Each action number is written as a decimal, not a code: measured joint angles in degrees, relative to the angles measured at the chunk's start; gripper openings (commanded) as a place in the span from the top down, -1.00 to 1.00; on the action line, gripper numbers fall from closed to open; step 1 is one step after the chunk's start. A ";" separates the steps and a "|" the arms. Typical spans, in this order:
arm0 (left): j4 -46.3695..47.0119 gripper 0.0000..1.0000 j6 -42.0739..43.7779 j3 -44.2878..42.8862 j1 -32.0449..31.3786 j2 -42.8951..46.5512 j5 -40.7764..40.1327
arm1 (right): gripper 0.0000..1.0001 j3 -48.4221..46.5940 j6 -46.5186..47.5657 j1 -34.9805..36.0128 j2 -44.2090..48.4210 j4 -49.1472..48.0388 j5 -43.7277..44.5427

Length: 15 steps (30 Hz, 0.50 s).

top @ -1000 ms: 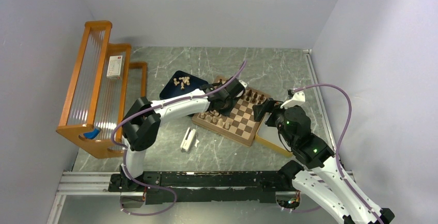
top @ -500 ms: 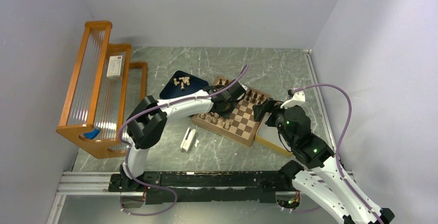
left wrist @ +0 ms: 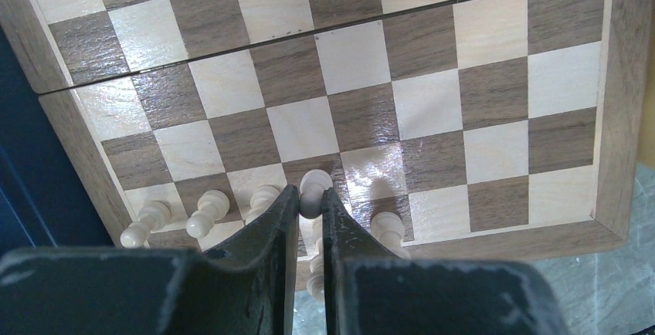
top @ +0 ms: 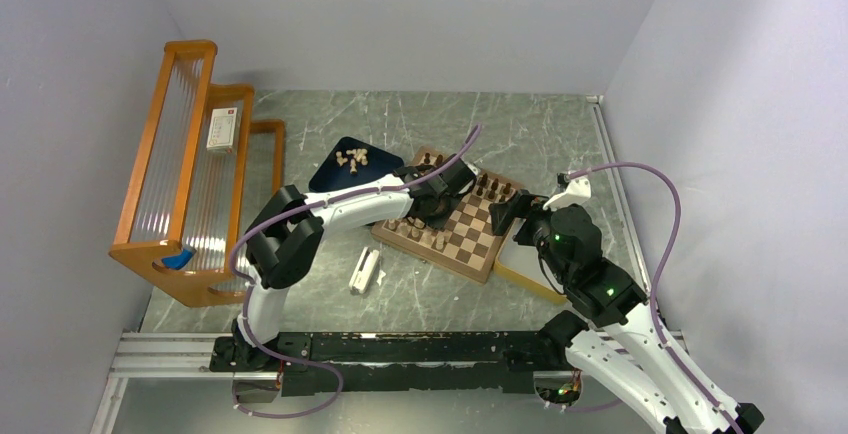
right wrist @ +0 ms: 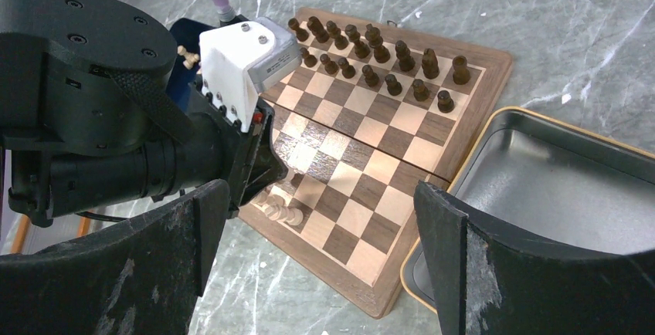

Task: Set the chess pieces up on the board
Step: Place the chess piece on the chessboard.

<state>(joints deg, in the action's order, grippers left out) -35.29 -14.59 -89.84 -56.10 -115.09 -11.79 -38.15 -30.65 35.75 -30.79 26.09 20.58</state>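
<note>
The checkered board (top: 470, 229) lies mid-table and fills the left wrist view (left wrist: 432, 88). Dark brown pieces (right wrist: 371, 61) stand in two rows along its far side. Pale tan pieces (left wrist: 205, 210) stand along its near left side, and more lie in the dark blue tray (top: 345, 164). My left gripper (left wrist: 310, 200) is shut on a pale pawn (left wrist: 313, 188), held low over a dark square in the pawn row. My right gripper (right wrist: 324, 227) is open and empty, hovering off the board's right corner.
A pale yellow-rimmed tray (right wrist: 556, 181) lies right of the board, under my right arm. A wooden rack (top: 190, 169) with a small box stands at the left. A white object (top: 364, 270) lies on the table in front of the board.
My left gripper has moved down over the board's pale side in the first half second, then held still. The right arm has not moved.
</note>
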 measured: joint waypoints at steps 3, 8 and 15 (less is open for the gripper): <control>-0.13 0.67 0.00 0.00 0.00 -0.04 0.00 | -0.88 0.00 0.00 0.00 0.00 0.00 0.00; -0.20 0.67 0.00 0.00 0.00 -0.46 0.04 | -0.88 0.00 0.00 0.00 0.00 0.00 0.00; -0.48 0.67 0.00 0.00 0.00 -0.85 0.07 | -0.88 0.00 0.00 0.00 -0.04 0.00 0.00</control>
<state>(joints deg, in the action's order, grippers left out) -35.77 -14.59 -89.84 -56.10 -115.94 -11.73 -38.15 -30.65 35.75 -30.83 26.09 20.58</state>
